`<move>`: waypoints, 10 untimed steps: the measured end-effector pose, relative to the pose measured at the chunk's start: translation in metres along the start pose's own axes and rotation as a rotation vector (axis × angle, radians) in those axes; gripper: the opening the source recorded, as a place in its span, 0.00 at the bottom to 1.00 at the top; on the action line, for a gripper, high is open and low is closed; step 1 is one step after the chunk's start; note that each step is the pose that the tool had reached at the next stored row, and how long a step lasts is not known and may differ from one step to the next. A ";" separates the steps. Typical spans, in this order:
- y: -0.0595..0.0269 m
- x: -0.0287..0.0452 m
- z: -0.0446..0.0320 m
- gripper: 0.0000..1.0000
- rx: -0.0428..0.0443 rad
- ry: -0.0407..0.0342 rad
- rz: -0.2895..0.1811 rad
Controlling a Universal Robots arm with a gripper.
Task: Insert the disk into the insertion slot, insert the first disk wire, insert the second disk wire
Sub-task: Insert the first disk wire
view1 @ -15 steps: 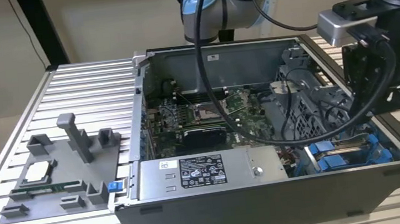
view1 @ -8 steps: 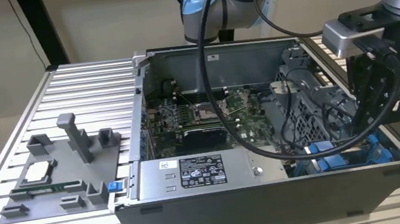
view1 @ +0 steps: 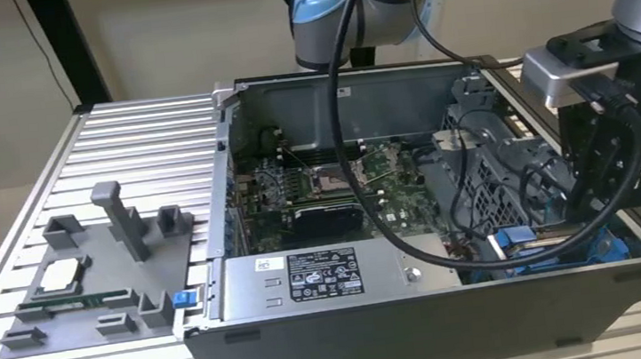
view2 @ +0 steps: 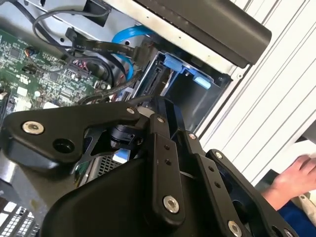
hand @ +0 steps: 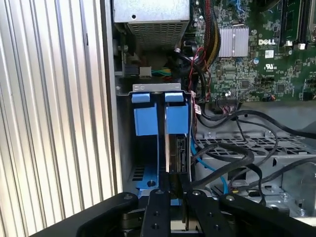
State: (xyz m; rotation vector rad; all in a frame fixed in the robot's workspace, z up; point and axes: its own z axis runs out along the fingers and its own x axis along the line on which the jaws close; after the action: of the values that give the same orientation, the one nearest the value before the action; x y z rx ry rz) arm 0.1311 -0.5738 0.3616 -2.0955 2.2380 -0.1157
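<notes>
From the black gripper (view2: 148, 111), the insertion slot (view2: 187, 94) lies at one o'clock, a circuit board (view2: 44, 74) at ten, a hand (view2: 291, 177) at four.

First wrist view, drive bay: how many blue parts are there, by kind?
Blue plastic tabs: 2
Blue cable: 1
Total: 3

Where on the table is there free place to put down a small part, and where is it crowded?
Free: the bare slatted table beyond the grey fixture tray, left of the computer case in the exterior view. Crowded: the drive-bay corner, where black cables, the disk and the gripper meet.
</notes>
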 end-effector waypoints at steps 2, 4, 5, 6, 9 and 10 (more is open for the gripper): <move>0.0001 0.0000 0.0022 0.00 -0.0001 -0.0005 0.016; 0.0003 0.0000 0.0041 0.00 -0.0002 -0.0001 0.036; 0.0004 0.0000 0.0048 0.00 -0.0002 0.0005 0.046; 0.0004 -0.0001 0.0053 0.00 -0.0002 0.0011 0.055; 0.0003 0.0000 0.0056 0.00 -0.0003 0.0018 0.061; 0.0003 0.0001 0.0058 0.00 -0.0004 0.0016 0.061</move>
State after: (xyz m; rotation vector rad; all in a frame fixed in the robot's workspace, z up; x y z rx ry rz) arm 0.1314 -0.5739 0.3559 -2.0251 2.3009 -0.1133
